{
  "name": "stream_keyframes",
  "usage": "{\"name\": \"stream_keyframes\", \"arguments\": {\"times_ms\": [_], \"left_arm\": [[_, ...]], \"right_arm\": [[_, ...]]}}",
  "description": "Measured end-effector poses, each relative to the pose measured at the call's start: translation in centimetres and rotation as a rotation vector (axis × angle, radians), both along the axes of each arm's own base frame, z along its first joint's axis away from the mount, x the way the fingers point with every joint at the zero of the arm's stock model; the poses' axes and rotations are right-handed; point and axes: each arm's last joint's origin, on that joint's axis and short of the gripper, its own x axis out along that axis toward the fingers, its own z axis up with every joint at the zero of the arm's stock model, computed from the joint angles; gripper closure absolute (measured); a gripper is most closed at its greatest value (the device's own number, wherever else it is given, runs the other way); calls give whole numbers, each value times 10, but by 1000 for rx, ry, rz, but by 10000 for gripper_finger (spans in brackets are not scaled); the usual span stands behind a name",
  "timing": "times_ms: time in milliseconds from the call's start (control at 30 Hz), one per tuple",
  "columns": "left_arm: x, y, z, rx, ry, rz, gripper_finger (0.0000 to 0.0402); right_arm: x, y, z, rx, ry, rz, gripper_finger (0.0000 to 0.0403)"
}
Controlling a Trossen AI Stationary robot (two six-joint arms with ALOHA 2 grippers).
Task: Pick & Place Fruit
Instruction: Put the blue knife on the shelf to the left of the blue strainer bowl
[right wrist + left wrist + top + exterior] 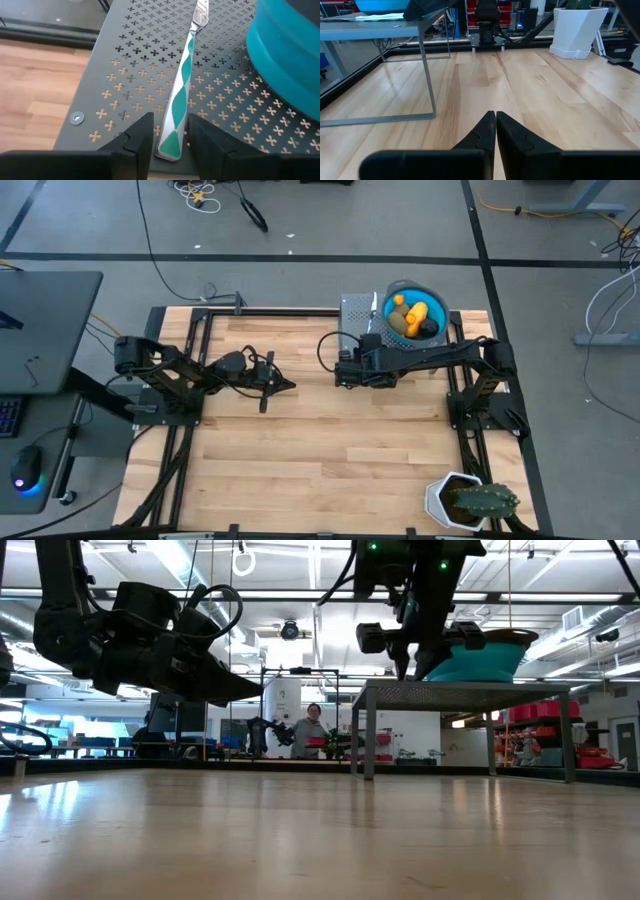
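The fruit point(414, 316) sits in the blue bowl point(437, 300) at the table's far edge; right end effector point(170, 137) straddles the striped utensil point(181, 92); lift it squarely; left end effector point(495, 131) waits closed.

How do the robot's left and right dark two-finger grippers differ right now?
The left gripper is shut on nothing; the right gripper straddles a green-and-white striped utensil handle. The left hangs over bare wooden table; the right is at the perforated grey shelf. Both have dark fingers.
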Motion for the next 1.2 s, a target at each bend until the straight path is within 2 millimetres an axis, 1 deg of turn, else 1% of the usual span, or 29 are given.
{"name": "stream_keyframes", "arguments": {"times_ms": [233,467,800,1033,1200], "left_arm": [[0,0,0,0,4,0,394],[0,0,0,0,4,0,381],[0,0,0,-1,4,0,394],[0,0,0,-1,4,0,381],[0,0,-1,-2,9,0,384]], "right_arm": [[-1,0,1,13,19,20,276],[-1,0,2,-2,16,17,277],[1,0,2,-20,6,21,287],[1,0,2,-14,17,30,291],[0,0,2,-10,41,45,291]]}}
